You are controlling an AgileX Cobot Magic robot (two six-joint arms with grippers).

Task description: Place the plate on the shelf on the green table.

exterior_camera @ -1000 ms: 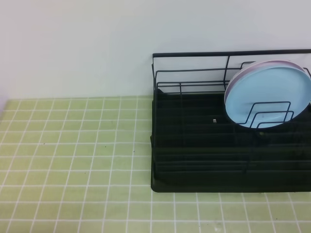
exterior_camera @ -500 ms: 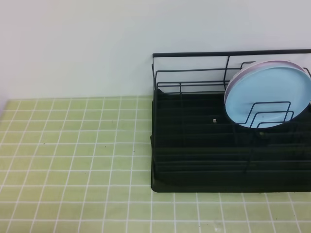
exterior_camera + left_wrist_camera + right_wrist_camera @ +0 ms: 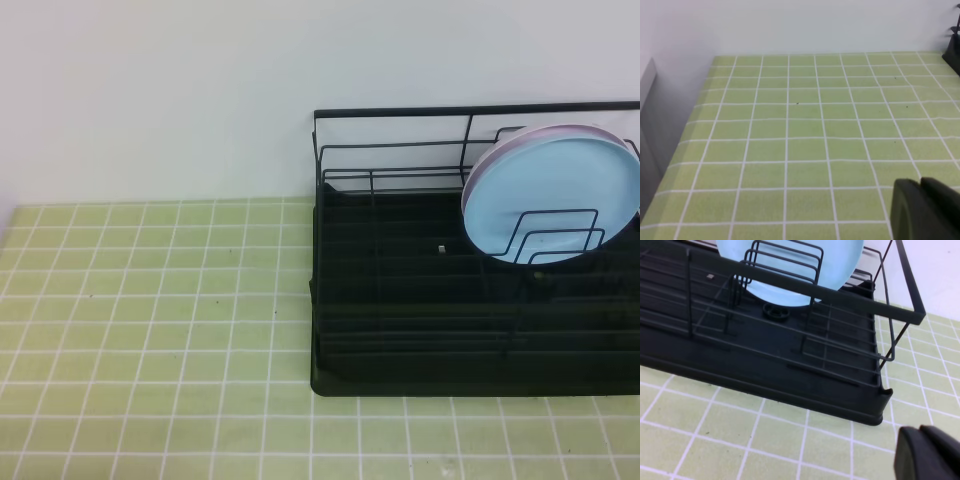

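The light blue plate (image 3: 553,203) stands on edge in the black wire shelf (image 3: 400,300) at the right, leaning behind the upright dividers, with a pale pink plate's rim (image 3: 570,129) just behind it. The right wrist view shows the plate (image 3: 790,270) from the shelf's (image 3: 790,365) front right corner. The shelf sits on the green table (image 3: 150,300). My left gripper (image 3: 926,210) hovers shut over bare tiles, far left of the shelf. My right gripper (image 3: 926,454) is shut too, low in front of the shelf's corner, holding nothing. Neither arm shows in the high view.
A white wall (image 3: 160,100) runs behind the table. In the left wrist view the table's left edge (image 3: 685,135) drops off beside a grey surface. Open tiles stretch left of the shelf and in front of it.
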